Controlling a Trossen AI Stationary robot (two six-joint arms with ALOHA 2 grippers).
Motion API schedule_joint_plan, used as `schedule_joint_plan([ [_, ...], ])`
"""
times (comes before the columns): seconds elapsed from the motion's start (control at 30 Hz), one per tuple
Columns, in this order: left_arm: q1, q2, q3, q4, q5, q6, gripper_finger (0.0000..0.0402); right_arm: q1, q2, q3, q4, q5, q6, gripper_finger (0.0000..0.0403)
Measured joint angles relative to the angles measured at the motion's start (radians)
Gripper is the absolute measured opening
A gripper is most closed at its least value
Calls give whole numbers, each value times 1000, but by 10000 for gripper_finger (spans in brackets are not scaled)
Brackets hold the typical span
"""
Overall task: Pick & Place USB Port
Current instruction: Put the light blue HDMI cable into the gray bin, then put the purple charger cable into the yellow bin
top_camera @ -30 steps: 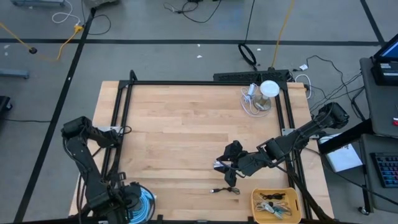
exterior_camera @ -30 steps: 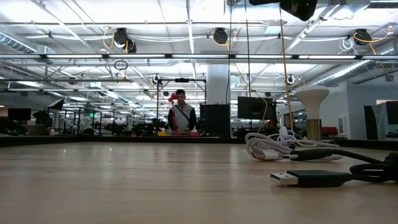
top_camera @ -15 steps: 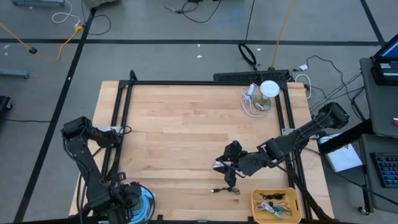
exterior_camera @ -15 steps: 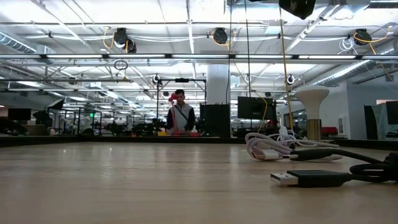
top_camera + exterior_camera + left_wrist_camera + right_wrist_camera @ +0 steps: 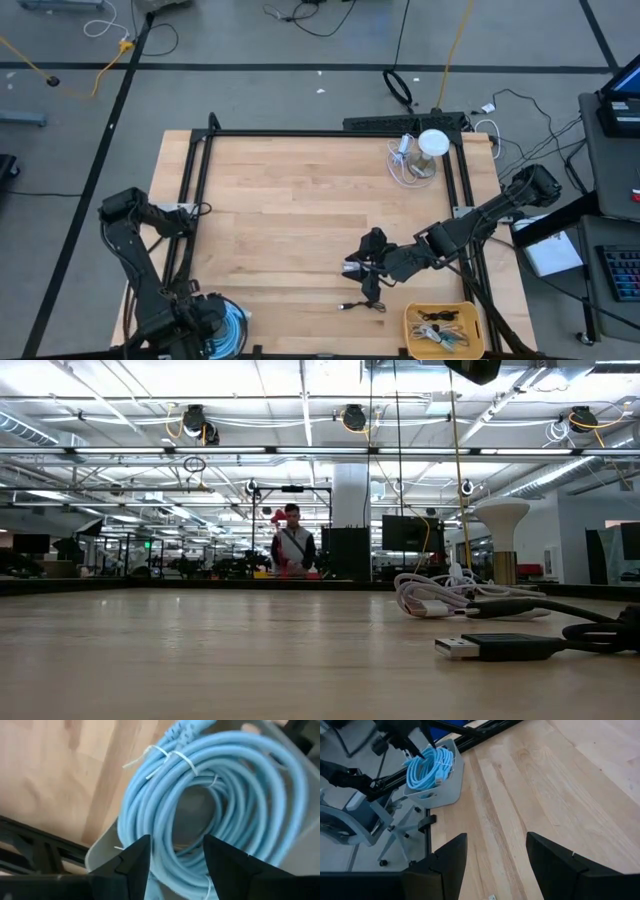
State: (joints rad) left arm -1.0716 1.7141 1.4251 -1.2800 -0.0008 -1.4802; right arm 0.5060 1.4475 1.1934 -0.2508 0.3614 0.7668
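Note:
A black USB cable [image 5: 362, 305] lies slack on the wooden table near its front edge; its silver plug [image 5: 458, 647] rests flat on the wood. My right gripper [image 5: 352, 268] hovers open above the table just beyond that cable, nothing between its fingers [image 5: 451, 857]. At the table's front left corner my left gripper [image 5: 172, 867] stands open over a coil of light blue cable [image 5: 215, 775] that lies in a grey bin [image 5: 100, 852]. Whether its fingers touch the coil cannot be told.
A yellow tray [image 5: 412, 318] holding several cables sits at the front right. A white cable bundle [image 5: 405, 168] and a white mushroom-shaped stand [image 5: 432, 143] are at the far right. A black frame [image 5: 300, 133] borders the table. A person [image 5: 291, 550] stands far behind.
My right gripper has risen slightly above the table; the black USB cable lies where it was.

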Motion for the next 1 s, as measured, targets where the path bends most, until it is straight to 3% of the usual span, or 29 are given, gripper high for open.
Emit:
schedule_joint_plan([
  [0.23,22,-9,147,-208,-119,-18,179,0,-1,38,8,-4,-13,197],
  [0.37,51,-9,199,-247,-171,6,170,5,-1,74,-6,-12,-64,198],
  [0.5,96,-9,217,-227,-220,43,165,23,-1,78,-258,-10,-83,199],
  [0.63,135,-9,217,-201,-274,75,163,23,16,-16,-494,0,-22,205],
  [1.0,200,-9,217,-160,-377,103,163,5,14,-304,-194,-105,18,241],
])
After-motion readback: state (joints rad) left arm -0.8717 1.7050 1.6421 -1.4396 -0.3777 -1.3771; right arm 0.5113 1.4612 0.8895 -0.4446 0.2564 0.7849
